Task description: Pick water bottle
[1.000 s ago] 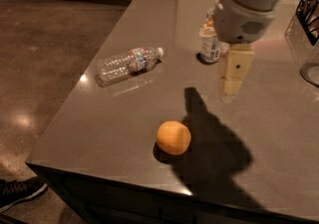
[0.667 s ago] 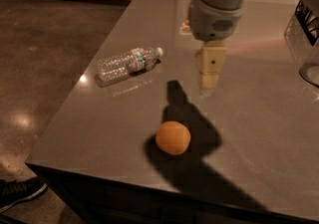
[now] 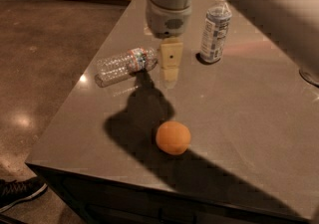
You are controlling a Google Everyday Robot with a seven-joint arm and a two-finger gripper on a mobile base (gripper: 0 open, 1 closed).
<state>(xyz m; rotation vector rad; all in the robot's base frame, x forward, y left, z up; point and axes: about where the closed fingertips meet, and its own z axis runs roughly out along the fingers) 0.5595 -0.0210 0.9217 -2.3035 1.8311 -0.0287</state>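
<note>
The water bottle (image 3: 124,65) is clear and ribbed with a red-and-blue label band. It lies on its side at the left of the grey table (image 3: 239,113), cap end pointing right. My gripper (image 3: 170,64) hangs from the arm just right of the bottle's cap end, its pale fingers pointing down over the table.
A bluish bottle with a large white printed label (image 3: 215,32) stands upright to the right of the gripper. An orange (image 3: 173,137) lies nearer the front. The table's left edge runs close past the lying bottle, with floor beyond. A shoe (image 3: 17,194) shows at bottom left.
My arm and gripper have moved left across the table, from beside the upright bottle to right next to the lying water bottle's cap end.
</note>
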